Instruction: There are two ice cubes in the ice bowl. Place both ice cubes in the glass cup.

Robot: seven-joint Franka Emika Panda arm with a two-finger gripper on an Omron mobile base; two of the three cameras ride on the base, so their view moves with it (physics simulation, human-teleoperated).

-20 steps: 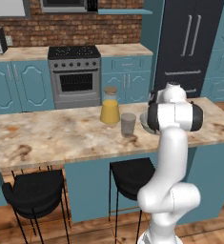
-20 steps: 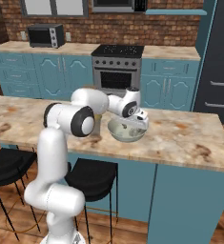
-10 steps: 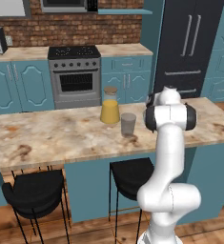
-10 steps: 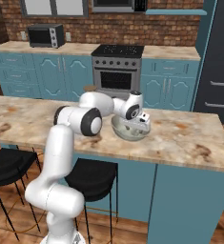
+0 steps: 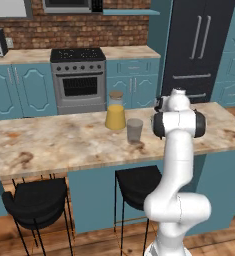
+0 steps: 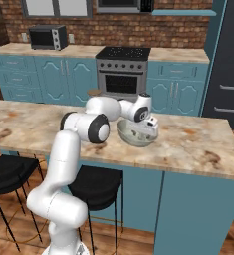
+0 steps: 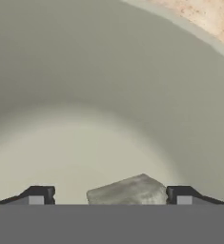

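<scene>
The ice bowl (image 6: 130,139) stands on the island counter, and my gripper (image 6: 145,130) reaches down into it from the left. In the hand view the bowl's pale inner wall (image 7: 132,71) curves around a grey ice cube (image 7: 127,190) lying on the bottom. That cube sits between my two dark fingertips (image 7: 38,195), nearer the right one, with a clear gap on the left. My gripper (image 7: 109,196) is open and holds nothing. The glass cup (image 5: 134,130) stands upright on the counter just left of my arm, beside a yellow jar (image 5: 115,115).
The counter's front edge (image 6: 188,172) runs close below the bowl. Black stools (image 5: 36,202) stand under the counter. A stove (image 5: 79,80) and blue cabinets line the far wall. Bare marble counter (image 5: 49,145) stretches to the left of the jar.
My hand has sunk a little deeper into the bowl and the elbow has swung slightly right. The fingers have narrowed a touch around the cube. Cup and jar stayed put.
</scene>
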